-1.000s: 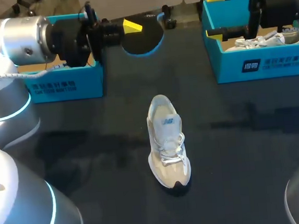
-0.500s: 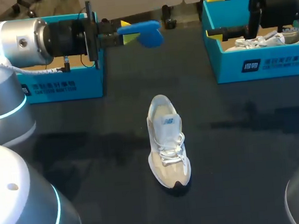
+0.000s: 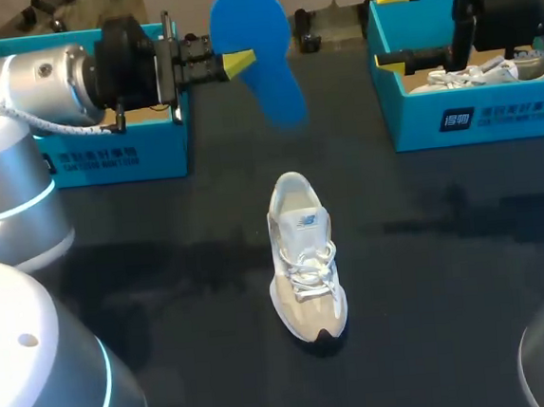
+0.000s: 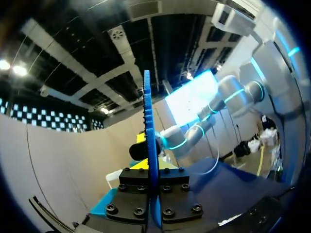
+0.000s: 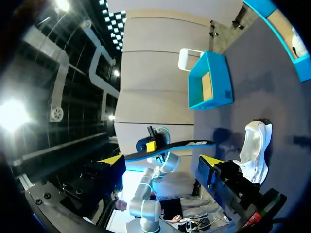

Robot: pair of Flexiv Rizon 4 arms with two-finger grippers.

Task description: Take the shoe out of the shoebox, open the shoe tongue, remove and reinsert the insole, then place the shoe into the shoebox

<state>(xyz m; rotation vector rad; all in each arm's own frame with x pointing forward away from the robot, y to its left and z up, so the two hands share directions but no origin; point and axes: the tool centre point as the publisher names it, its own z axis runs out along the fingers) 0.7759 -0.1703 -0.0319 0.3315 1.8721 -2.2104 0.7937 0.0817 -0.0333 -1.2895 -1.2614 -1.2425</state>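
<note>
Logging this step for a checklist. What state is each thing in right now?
shoe: upright on the table, ungripped.
insole: out of the shoe, held in the air.
left gripper: shut on the insole.
right gripper: open, empty.
left shoebox: open.
right shoebox: open, second shoe inside.

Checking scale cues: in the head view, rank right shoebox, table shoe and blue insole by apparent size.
1. right shoebox
2. shoe and blue insole: look alike; the insole is held up nearer the camera, so unranked.
</note>
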